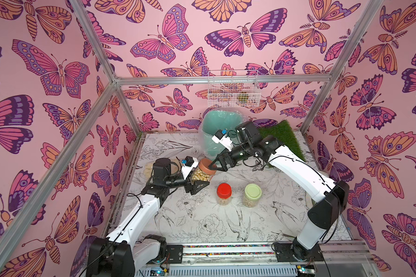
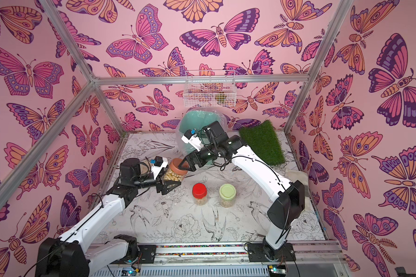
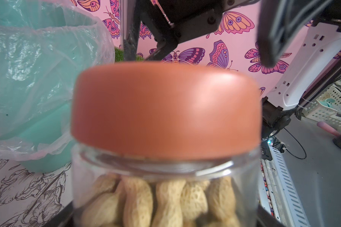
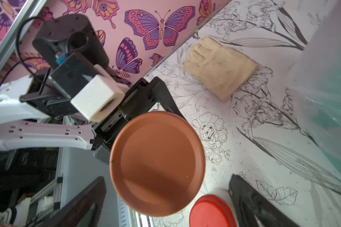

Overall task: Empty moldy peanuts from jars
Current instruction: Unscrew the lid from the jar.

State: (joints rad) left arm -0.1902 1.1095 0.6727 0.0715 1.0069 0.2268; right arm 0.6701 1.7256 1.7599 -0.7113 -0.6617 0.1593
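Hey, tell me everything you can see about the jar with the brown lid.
The brown-lidded jar is a small clear cylinder, plastic by its look, packed with pale peanuts in shells. Its smooth round brown lid is on. The left hand grips its body and holds it tilted, lid towards the right hand, which stands open around the lid without touching it.

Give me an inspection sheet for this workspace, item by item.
Surface: floral-print table.
Job's things: brown-lid jar of peanuts tilted, lid on; red-lid jar and green-lid jar upright, closed; lined bin behind.
Clutter: glove, grass mat, wall basket.
End effectors: left end effector grips brown-lid jar; right end effector open, facing lid.
Cables: black loops by right wrist.
Surroundings: butterfly walls, metal frame.
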